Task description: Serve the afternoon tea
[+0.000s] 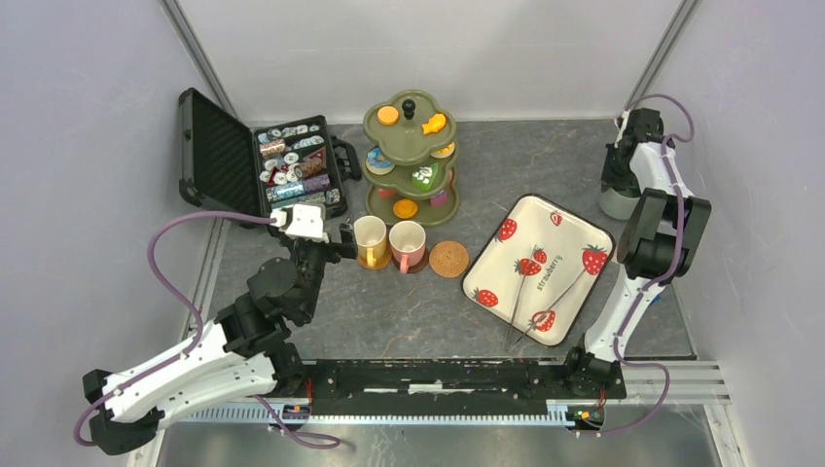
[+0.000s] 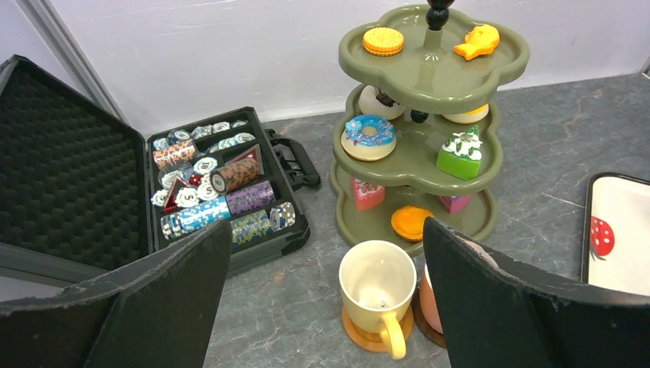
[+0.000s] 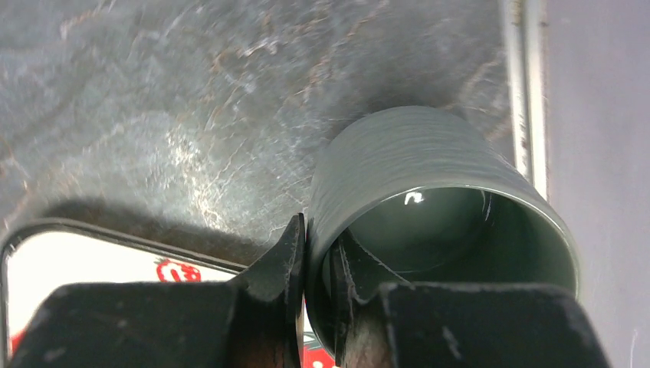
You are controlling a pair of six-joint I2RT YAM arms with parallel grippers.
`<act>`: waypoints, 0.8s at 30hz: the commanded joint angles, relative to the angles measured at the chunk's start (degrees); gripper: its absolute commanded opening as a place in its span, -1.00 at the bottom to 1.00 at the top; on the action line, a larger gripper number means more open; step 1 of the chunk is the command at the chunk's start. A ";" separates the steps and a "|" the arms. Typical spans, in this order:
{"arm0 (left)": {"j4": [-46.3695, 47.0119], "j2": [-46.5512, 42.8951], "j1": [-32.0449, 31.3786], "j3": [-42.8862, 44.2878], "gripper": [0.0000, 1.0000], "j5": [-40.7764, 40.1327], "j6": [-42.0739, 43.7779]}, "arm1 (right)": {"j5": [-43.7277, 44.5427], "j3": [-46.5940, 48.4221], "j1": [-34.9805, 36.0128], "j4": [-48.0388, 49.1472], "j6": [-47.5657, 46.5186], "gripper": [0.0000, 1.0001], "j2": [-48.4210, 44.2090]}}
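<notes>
The olive-green three-tier stand holds toy cakes and donuts, such as a blue donut and a green cake. The yellow mug and pink mug each stand on a brown coaster in front of it. A third coaster lies bare to their right. My left gripper is open and empty, just left of the yellow mug. My right gripper is shut on the rim of the grey-green mug, one finger inside and one outside, at the back right.
An open black case of poker chips lies left of the stand. A white strawberry tray with metal tongs lies right of the coasters. Walls enclose the table; a metal rail runs close beside the grey-green mug.
</notes>
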 commanded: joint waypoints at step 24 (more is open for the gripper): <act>-2.34 -4.97 0.23 2.58 1.00 0.91 -3.16 | 19.80 -14.66 44.60 -5.90 67.93 -1.00 -23.39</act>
